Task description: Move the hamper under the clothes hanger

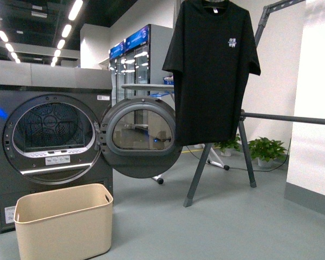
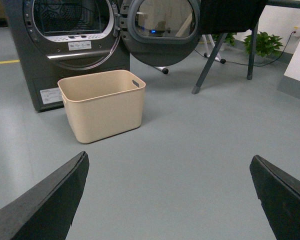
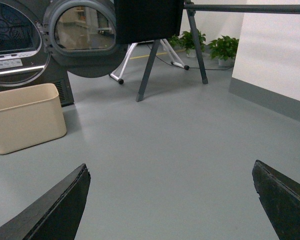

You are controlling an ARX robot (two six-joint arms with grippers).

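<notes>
Hamper (image 1: 62, 234): beige tub, upright on the grey floor (image 1: 216, 233) at 7 o'clock in the front view. It stands just in front of the dryer, below the open drum and well apart from the rack.
Rack (image 1: 199, 174): dark slanted legs at 4 o'clock in the front view, with a long round bar running off toward 3 o'clock. The floor beneath it is bare.
T-shirt (image 1: 211, 70): black, hanging at 12 to 1 o'clock, covering the top of the rack's legs. Its hem is well above the floor.
Dryer (image 1: 43, 76): dark grey, at 9 o'clock. Its round door (image 1: 141, 135) is swung wide toward the rack, between the drum and the nearer leg.
Plants (image 1: 265, 147): two potted, by the wall behind the rack, at about 4 o'clock.
Left gripper (image 2: 168, 157): fingers spread wide with nothing between them, over bare floor. The hamper (image 2: 105, 117) is ahead of it, not touching.
Right gripper (image 3: 170, 166): fingers spread wide and empty, over bare floor. The hamper (image 3: 25, 120) and the rack's leg (image 3: 147, 70) are both ahead and apart.
</notes>
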